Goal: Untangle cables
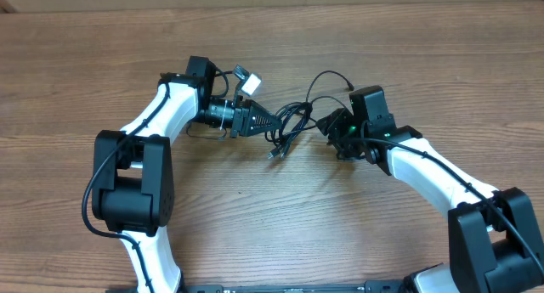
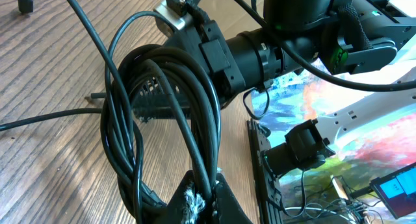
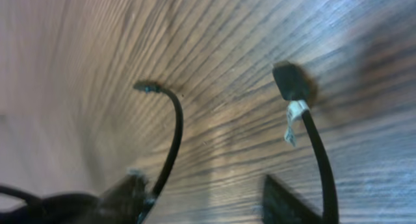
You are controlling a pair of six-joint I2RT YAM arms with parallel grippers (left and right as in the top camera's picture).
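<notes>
You're early in the job: nothing is separated yet. Nearest you, the left arm comes in from 8 o'clock, forearm low and level. Its end effector point(image 2: 203, 204) is clamped tight on several looped strands. The right arm enters from 4 o'clock, wrist bent down over the desk point(image 1: 280, 225). Its end effector point(image 3: 205, 198) has its fingers spread and grips nothing. Between them, above the desk, the cables point(image 1: 291, 125) hang from the left gripper as one knotted bundle. Loose loops arch beyond it toward 12 o'clock. All the separating is left to do.
</notes>
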